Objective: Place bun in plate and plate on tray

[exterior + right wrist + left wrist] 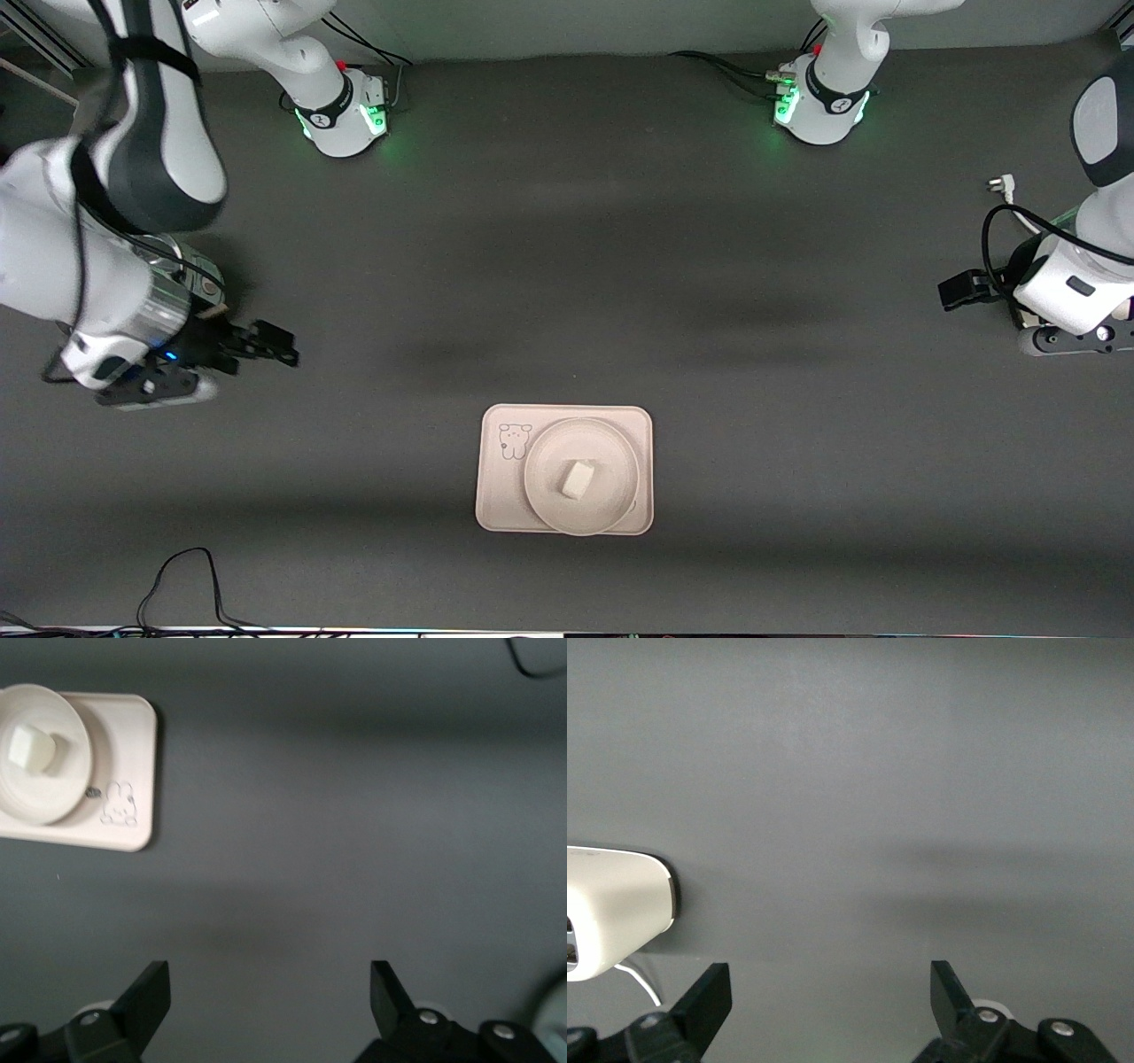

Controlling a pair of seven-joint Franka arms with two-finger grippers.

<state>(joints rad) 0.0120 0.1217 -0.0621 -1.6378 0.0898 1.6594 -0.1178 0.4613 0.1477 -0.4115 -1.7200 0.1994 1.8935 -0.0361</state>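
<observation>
— On the table, as the front view has it, what is seen of the task's things?
— The bun is seen lying in the plate, and the plate is set on the tray, covering most of it, with the small animal drawing left uncovered toward the right arm's end. Both placements can be judged done.
— And the arms in that view?
— The right gripper is held over bare table at its own end, well apart from the tray, fingers spread and nothing gripped. The left gripper is parked over the table's other end; whether it is spread cannot be made out from there.
— What is given by the left wrist view?
— Only bare grey mat is shown between the fingers of the left gripper, which are spread wide and empty. A white housing is caught at the edge. None of the task's things appear.
— And the right wrist view?
— The right gripper is likewise shown wide apart with nothing held. The tray, plate and bun are seen well off, stacked as described.
— So what is called for next?
— Probably nothing more than both arms being kept clear, so that the stack is left undisturbed.
</observation>
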